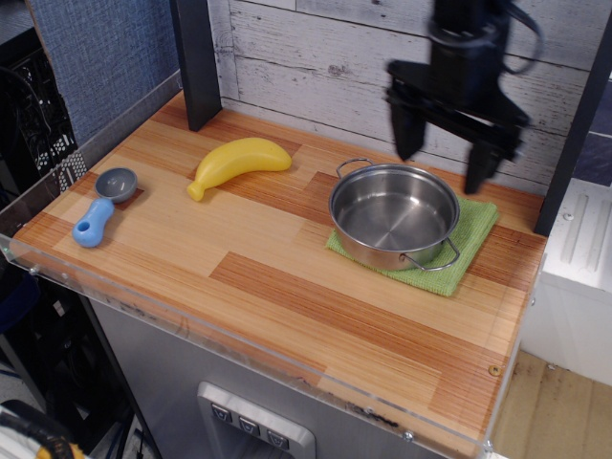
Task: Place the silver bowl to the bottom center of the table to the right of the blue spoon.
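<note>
The silver bowl (pixel 394 214) stands upright on a green cloth (pixel 473 236) at the right of the table (pixel 287 287), its two wire handles at the back left and front right. The blue spoon (pixel 103 206) lies near the table's left edge, its grey-blue scoop end pointing away. My gripper (pixel 442 164) hangs above the bowl's back right rim with its two black fingers (pixel 405 129) spread wide apart. It is open and empty, and it touches nothing.
A yellow banana (pixel 235 163) lies at the back left, between spoon and bowl. A dark post (pixel 196 57) stands at the back left corner. A whitewashed plank wall (pixel 335 57) runs behind the table. A clear acrylic rim (pixel 191 320) lines the front edge.
</note>
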Robot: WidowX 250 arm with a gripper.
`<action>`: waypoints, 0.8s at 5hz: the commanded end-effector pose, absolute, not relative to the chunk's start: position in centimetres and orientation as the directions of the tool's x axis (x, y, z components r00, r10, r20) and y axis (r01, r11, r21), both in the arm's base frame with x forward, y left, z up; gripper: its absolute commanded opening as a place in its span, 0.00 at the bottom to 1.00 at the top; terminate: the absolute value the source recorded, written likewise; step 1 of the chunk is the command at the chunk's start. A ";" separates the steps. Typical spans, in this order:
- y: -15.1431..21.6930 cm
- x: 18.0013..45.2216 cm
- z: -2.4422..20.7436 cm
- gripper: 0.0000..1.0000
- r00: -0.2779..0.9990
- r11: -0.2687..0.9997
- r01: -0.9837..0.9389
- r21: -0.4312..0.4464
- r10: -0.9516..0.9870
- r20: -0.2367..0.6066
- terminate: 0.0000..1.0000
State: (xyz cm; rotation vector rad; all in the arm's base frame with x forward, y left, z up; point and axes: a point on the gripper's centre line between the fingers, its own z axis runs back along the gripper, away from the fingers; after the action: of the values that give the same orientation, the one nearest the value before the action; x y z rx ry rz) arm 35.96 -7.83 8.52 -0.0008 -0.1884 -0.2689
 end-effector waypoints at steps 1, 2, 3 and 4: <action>-10.2 37.9 8.3 1.00 0.930 0.956 0.293 -0.011 -0.283 0.234 0.00; -9.7 37.2 7.3 1.00 0.932 0.953 0.301 0.014 -0.298 0.208 0.00; -8.5 36.3 6.1 1.00 0.938 0.954 0.299 0.026 -0.299 0.178 0.00; -7.8 35.8 5.7 1.00 0.940 0.954 0.296 0.038 -0.298 0.168 0.00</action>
State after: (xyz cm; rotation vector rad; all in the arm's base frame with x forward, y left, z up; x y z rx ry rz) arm 35.29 -7.84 3.77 0.0141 -0.1156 -0.3035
